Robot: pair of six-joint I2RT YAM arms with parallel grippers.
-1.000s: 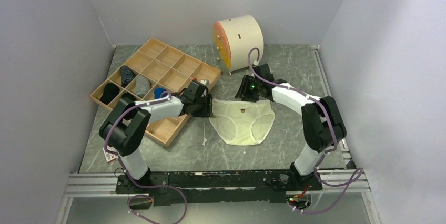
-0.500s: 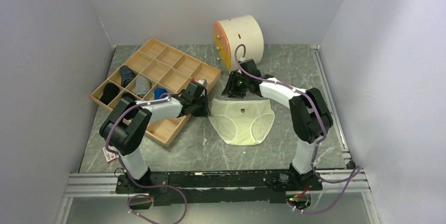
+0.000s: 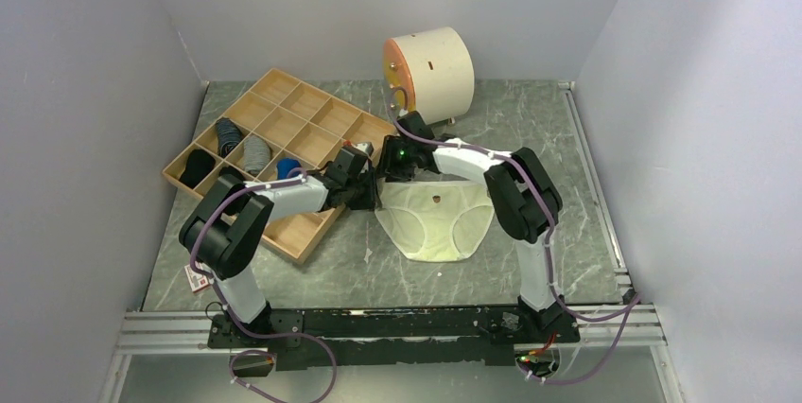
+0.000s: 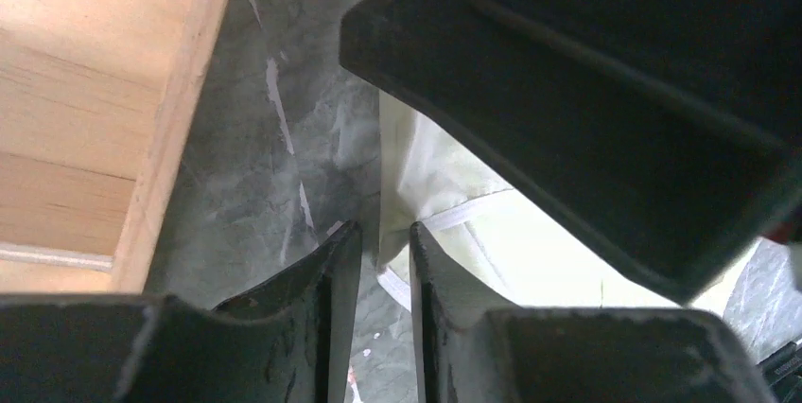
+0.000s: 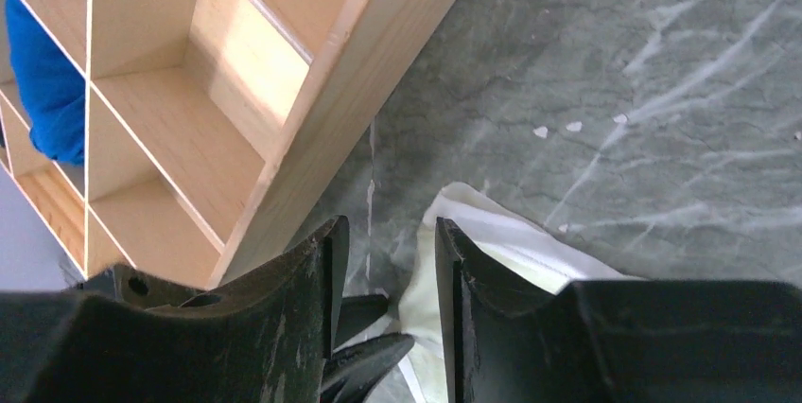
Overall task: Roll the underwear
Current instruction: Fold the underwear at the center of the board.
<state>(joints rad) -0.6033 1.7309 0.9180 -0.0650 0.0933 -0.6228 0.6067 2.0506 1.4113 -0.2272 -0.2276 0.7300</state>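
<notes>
The pale yellow underwear (image 3: 435, 219) lies flat on the grey table, waistband toward the back. My left gripper (image 3: 371, 197) is low at its left waistband corner. In the left wrist view the jaws (image 4: 380, 252) stand slightly apart, with the underwear corner (image 4: 402, 176) just between the tips and not pinched. My right gripper (image 3: 388, 174) hovers over that same corner. In the right wrist view it (image 5: 388, 252) is open above the underwear edge (image 5: 492, 233), and the left fingertips (image 5: 364, 356) show between its fingers.
A wooden compartment tray (image 3: 322, 233) sits just left of the underwear, close to both grippers, with rolled dark socks (image 3: 229, 135) and a blue item (image 5: 43, 91) inside. A cream cylinder with an orange face (image 3: 430, 72) stands at the back. A small tag (image 3: 197, 278) lies front left.
The right arm has swung left from the waistband's middle to its left corner, beside the left gripper. The left jaws have narrowed around the corner; the left arm has barely moved.
</notes>
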